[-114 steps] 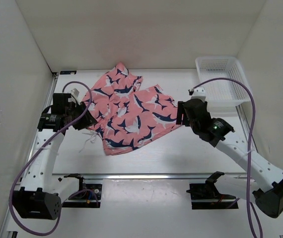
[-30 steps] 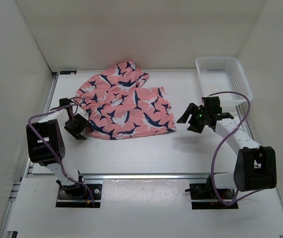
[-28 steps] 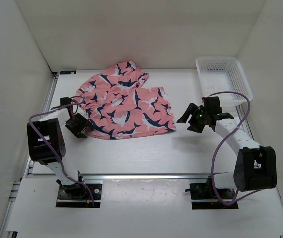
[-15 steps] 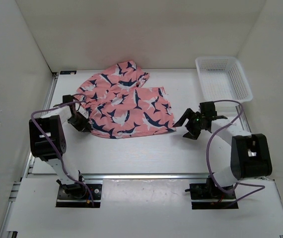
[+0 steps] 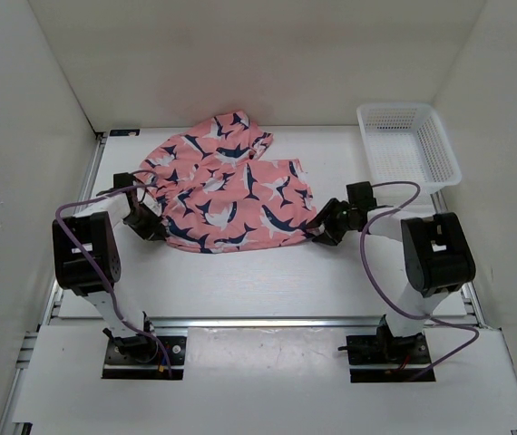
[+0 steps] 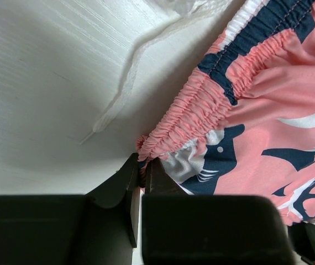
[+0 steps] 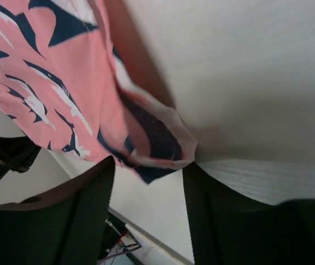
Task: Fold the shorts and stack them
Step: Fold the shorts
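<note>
On the table [image 5: 258,272], we log shorts [image 5: 231,195] lying left-to-right: left gripper [image 6: 142,168] clamped on waistband corner; right gripper [image 7: 148,182] parted, hem corner between its fingers.

You are working in a robotics lab cell, built for recording trials. Plain white panels [image 5: 23,136] box in the white desk [image 5: 268,281] at the left, the back and the right, like a test booth. An aluminium rail [image 5: 268,321] runs along the desk's near edge, and another lies along its left side. The two arms, the left arm [image 5: 86,258] and the right arm [image 5: 435,258], stand on black mounts [image 5: 141,352] by that rail. Purple cables [image 5: 365,258] loop in the open along both arms. The only household things are the shorts [image 5: 227,195] and a white mesh basket [image 5: 408,145], laid out as test props.
</note>
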